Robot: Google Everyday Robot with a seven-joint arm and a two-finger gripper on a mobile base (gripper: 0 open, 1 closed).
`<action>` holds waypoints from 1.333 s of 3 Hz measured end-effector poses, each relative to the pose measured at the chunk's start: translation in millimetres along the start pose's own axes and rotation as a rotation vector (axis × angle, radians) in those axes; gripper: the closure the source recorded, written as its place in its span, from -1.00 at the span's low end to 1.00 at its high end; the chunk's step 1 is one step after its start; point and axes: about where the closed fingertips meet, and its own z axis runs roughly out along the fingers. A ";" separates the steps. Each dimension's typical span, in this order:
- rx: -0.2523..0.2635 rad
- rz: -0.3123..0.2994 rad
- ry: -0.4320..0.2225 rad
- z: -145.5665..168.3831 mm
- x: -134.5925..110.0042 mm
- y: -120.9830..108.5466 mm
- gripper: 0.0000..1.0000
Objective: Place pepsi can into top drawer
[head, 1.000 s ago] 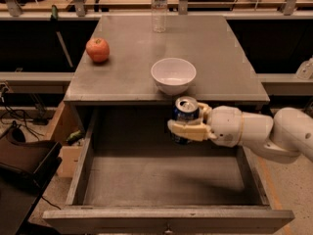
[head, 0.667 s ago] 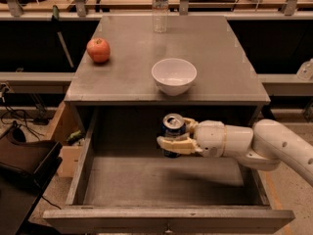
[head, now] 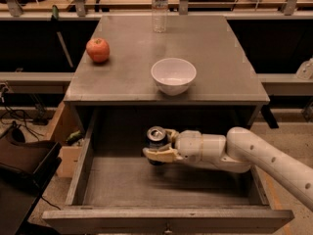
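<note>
Pepsi can (head: 156, 135), pinched by the pincer (head: 158, 145), is inside the open top drawer (head: 132, 186) under the tabletop (head: 132, 80).

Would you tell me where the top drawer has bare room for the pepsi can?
The tool grips the pepsi can near the middle of the top drawer. Bare floor lies between it and the left wall, and toward the front panel. The arm crowds the right.

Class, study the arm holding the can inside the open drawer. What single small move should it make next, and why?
Probably lower the end effector straight down. It is shut on the upright pepsi can inside the open top drawer, over its grey floor, and the can appears to hang slightly above that floor, so releasing now might tip it.
</note>
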 end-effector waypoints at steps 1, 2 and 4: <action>-0.008 -0.011 0.014 19.9 26.1 -0.6 1.00; -0.010 -0.011 0.013 21.9 26.4 -0.2 0.68; -0.019 -0.012 0.012 25.8 25.5 1.8 -0.25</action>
